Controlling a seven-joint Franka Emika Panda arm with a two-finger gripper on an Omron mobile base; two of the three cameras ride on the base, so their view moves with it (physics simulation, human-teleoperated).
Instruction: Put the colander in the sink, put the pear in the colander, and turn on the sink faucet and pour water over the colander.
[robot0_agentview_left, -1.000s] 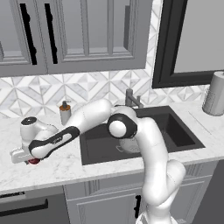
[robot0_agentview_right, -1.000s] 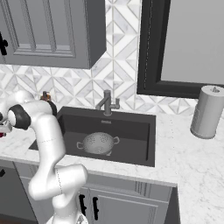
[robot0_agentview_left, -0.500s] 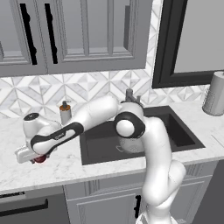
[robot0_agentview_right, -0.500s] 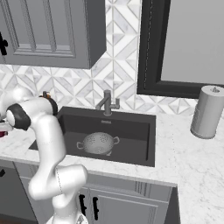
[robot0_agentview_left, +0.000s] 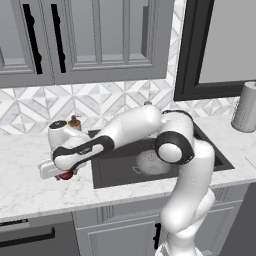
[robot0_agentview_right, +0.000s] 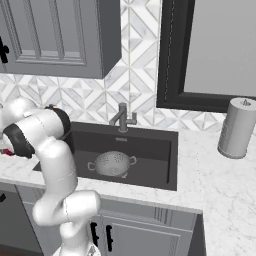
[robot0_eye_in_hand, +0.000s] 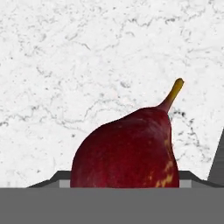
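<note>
My gripper (robot0_agentview_left: 63, 173) hangs low over the white marble counter left of the sink (robot0_agentview_left: 116, 165), shut on the dark red pear (robot0_agentview_left: 67, 175). In the hand view the pear (robot0_eye_in_hand: 129, 148) sits close between the fingertips (robot0_eye_in_hand: 49, 179), stem pointing up and right, with marble behind it. A sliver of the pear (robot0_agentview_right: 4, 151) shows at the left edge of the right base view. The silvery colander (robot0_agentview_left: 149, 162) (robot0_agentview_right: 112, 163) stands upright in the dark sink basin (robot0_agentview_right: 152, 150). The grey faucet (robot0_agentview_right: 122, 118) rises behind the basin, and no water is running.
A small soap pump bottle (robot0_agentview_left: 75, 122) stands by the backsplash just behind my forearm. A paper towel roll (robot0_agentview_right: 236, 129) (robot0_agentview_left: 246, 107) stands on the counter right of the sink. Grey wall cabinets hang overhead, and a dark-framed window is above the sink.
My gripper has moved right along the counter toward the sink, carrying the pear with it. The colander has not moved.
</note>
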